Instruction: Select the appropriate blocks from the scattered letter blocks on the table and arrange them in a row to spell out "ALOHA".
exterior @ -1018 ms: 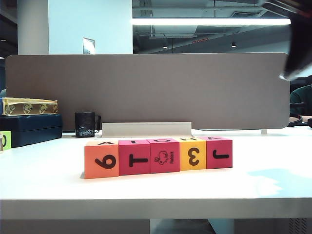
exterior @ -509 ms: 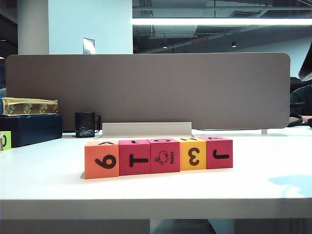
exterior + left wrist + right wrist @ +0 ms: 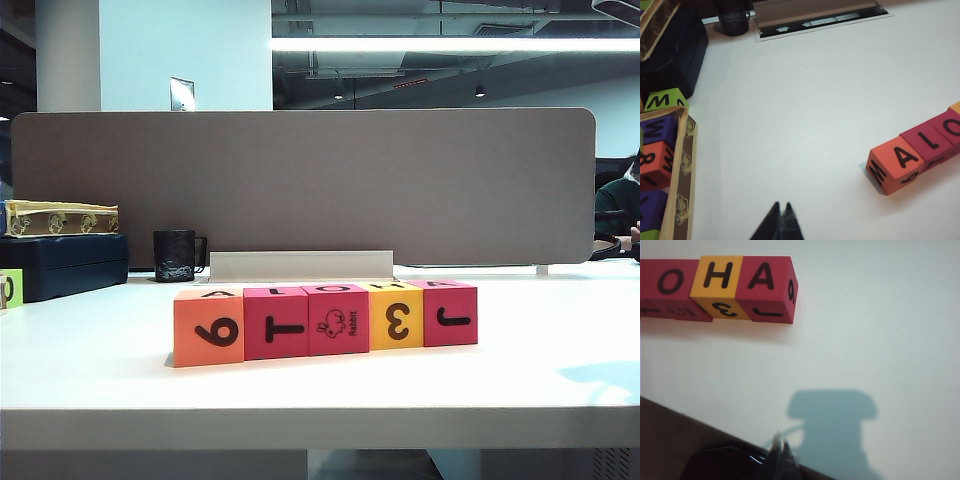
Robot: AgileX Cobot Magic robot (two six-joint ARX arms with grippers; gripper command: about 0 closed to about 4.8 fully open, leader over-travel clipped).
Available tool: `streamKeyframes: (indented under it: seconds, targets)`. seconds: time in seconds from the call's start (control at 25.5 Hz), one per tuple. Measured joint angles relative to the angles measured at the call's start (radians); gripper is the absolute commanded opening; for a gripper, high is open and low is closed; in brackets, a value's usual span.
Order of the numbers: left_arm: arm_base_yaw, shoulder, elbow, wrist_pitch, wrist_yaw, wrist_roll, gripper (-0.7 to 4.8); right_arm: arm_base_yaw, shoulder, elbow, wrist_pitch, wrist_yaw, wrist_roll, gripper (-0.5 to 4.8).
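Exterior view: five blocks (image 3: 325,318) are sitting in a touching row on the table (image 3: 120,370), in front of the divider panel (image 3: 300,185). Left gripper (image 3: 781,222) and right gripper (image 3: 780,452) are hanging closed and empty, apart from that row; a low sweep past it risks nudging an end cube askew.

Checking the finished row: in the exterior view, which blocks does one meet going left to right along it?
orange block showing 6 → pink-red block showing T → pink-red block with the rabbit → yellow block showing 3 → pink-red block showing J.
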Motion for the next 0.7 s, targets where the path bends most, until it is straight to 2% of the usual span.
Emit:
streamKeyframes:
  seconds: [0.35,0.39,0.43,0.55,0.7]
  targets:
    - [0.0,0.0,0.0,0.0,0.0,0.001,-0.05,0.0,0.0,0.0,0.0,0.0,0.0,-0.05]
    - [0.003,-0.002,0.0,0.0,0.0,0.011,-0.05,0.0,0.0,0.0,0.0,0.0,0.0,-0.06]
    - [0.028,-0.007,-0.001,0.003,0.0,0.06,-0.05,0.0,0.0,0.0,0.0,0.0,0.0,-0.06]
    - [0.181,-0.069,-0.136,0.196,0.001,0.079,-0.05,0.0,0.0,0.0,0.0,0.0,0.0,-0.06]
    - [0.33,-0.126,-0.321,0.454,0.019,0.025,-0.05,0.0,0.0,0.0,0.0,0.0,0.0,-0.05]
